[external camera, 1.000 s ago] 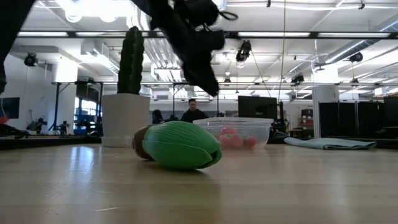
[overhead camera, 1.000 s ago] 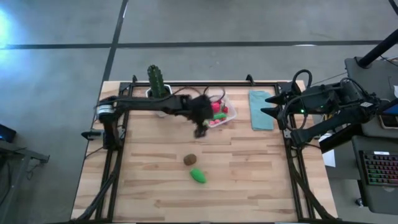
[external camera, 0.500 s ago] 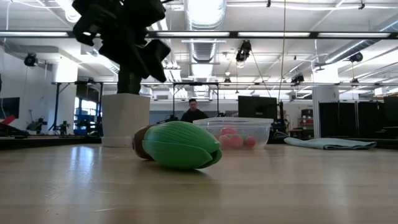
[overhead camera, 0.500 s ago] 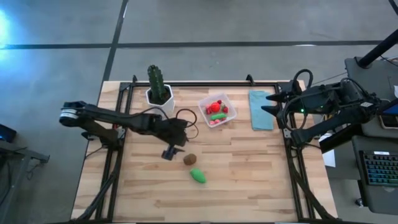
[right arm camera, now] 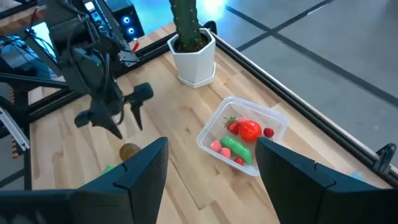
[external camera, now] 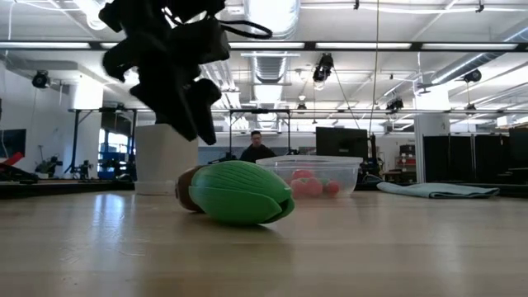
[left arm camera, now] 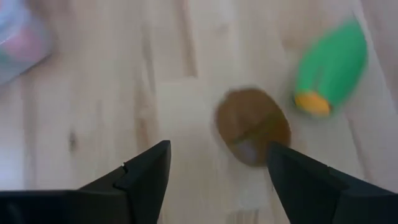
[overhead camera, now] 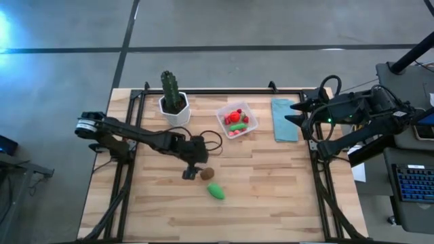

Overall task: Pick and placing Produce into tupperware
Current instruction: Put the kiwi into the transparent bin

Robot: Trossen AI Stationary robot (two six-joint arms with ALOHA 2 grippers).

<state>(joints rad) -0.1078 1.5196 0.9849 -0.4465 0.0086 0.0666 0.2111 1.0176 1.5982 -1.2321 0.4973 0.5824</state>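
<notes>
My left gripper [overhead camera: 190,173] hangs open above the table, just left of the brown ball [overhead camera: 207,173]; in the left wrist view [left arm camera: 217,180] the ball [left arm camera: 253,126] lies ahead between the two fingers, untouched. A green oblong piece [overhead camera: 215,191] with an orange end lies on the wood nearer the near edge. The clear tupperware [overhead camera: 237,119] stands at the far middle and holds red, pink and green pieces. In the low view the gripper [external camera: 196,124] hovers above the green piece [external camera: 239,192]. My right gripper [overhead camera: 296,114] waits open at the right edge.
A tall green cactus in a white pot [overhead camera: 173,97] stands at the far left. A light blue folded cloth [overhead camera: 285,120] lies right of the tupperware. A black frame [overhead camera: 125,169] runs around the tabletop. A person [external camera: 256,148] sits in the room beyond.
My left gripper has left the tupperware's near left side and swung toward the near edge and the left, then come back a little to the right and down beside the brown ball. The produce and the container have stayed where they were.
</notes>
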